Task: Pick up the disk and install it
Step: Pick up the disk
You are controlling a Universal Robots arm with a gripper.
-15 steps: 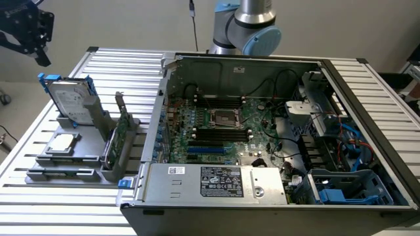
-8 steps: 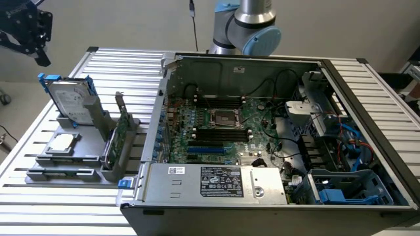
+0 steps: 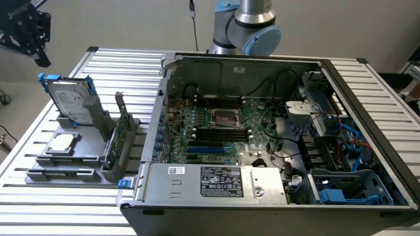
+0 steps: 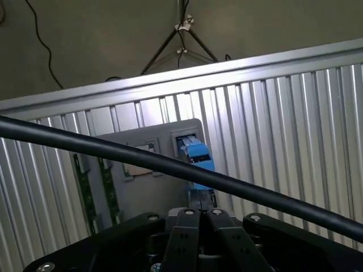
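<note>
The disk (image 3: pixel 72 101) stands upright in a grey holder (image 3: pixel 66 155) on the slatted table, at the exterior view's left. It is silver-grey with a white label and a blue carrier around it. My black gripper (image 3: pixel 41 60) hangs in the air above and behind the disk, well clear of it. In the wrist view the gripper (image 4: pixel 201 214) has its two fingers pressed together with nothing between them. The disk's blue carrier (image 4: pixel 195 156) shows edge-on beyond the fingertips, standing in the grey holder (image 4: pixel 147 187).
An open computer case (image 3: pixel 276 142) with its motherboard fills the exterior view's right. A small square chip (image 3: pixel 61 143) and a green circuit card (image 3: pixel 111 142) also sit in the holder. A black cable (image 4: pixel 113 150) crosses the wrist view. A tripod (image 4: pixel 180 39) stands past the table's edge.
</note>
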